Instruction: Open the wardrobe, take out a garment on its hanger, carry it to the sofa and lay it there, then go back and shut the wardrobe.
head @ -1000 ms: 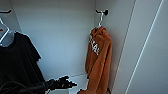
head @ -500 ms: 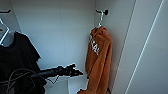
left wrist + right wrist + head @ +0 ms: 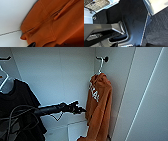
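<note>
At the far left of the head view a black garment (image 3: 17,104) hangs on its own white hanger (image 3: 4,78), under a dark hook on the back panel. From this side the left arm (image 3: 47,110) comes in, with loose black cables in front of the black cloth. Its left tool (image 3: 79,109) is stretched toward the right and ends just beside the edge of the orange garment (image 3: 100,107); I cannot tell whether it touches the cloth, but the tool is fully open and has hold of nothing. One second ago the arm ended lower and a little further left, and half a second ago it was about halfway, so it has moved steadily toward the orange one.

The orange garment hangs inside the open wardrobe (image 3: 62,74), in the right corner, on a thin white hanger (image 3: 100,65) whose curved top is hooked on a dark peg (image 3: 105,59). It has white letters on the chest, too blurred to read. The garment has stayed in its place.

In the left wrist view the orange cloth (image 3: 50,25) is very near, with seams and a folded strip, in front of the white panel.

The right wrist view shows dark robot parts above grey carpet (image 3: 159,28); the right tool is open.
</note>
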### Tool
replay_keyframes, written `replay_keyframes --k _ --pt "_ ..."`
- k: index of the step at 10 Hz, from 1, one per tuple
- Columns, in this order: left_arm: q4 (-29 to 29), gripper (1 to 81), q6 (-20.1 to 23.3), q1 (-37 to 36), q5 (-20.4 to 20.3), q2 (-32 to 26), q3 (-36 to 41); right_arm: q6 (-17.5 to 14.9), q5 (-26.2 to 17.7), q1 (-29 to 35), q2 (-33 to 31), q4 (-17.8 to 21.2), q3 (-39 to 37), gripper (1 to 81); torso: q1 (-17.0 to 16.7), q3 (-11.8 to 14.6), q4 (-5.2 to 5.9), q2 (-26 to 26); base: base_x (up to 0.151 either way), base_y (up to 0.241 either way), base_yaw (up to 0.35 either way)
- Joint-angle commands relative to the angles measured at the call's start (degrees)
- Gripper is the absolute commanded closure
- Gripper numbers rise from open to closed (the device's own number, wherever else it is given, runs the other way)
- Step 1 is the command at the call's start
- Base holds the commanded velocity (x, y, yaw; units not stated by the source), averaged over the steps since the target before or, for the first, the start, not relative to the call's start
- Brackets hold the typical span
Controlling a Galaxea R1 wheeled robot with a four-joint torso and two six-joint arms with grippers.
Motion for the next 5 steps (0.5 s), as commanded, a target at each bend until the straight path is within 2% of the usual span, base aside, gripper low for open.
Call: replay_keyframes --k 1,2,4,5 --pt "-3.96 1.0 -5.31 -18.29 -0.26 2.92 1.07 -0.03 -3.33 2.05 -0.13 0.03 -0.13 1.0 0.00 0.00 0.00 0.00 0.000 0.000 0.000" --pt "-5.36 1.0 -6.87 -20.83 -0.34 3.53 0.72 0.05 -3.41 2.14 -0.05 0.03 -0.21 1.0 0.00 0.00 0.00 0.00 0.000 0.000 0.000" --pt "-8.53 1.0 -11.98 -23.92 -6.06 2.39 0.89 0.06 -3.59 2.06 0.04 0.03 -0.21 1.0 0.02 0.00 0.00 0.02 0.000 0.000 0.000" --pt "-10.62 1.0 -12.78 -25.51 -6.50 1.95 0.81 0.06 -3.59 2.05 0.04 0.03 -0.39 1.0 0.02 0.00 0.00 0.04 0.000 0.000 0.000"
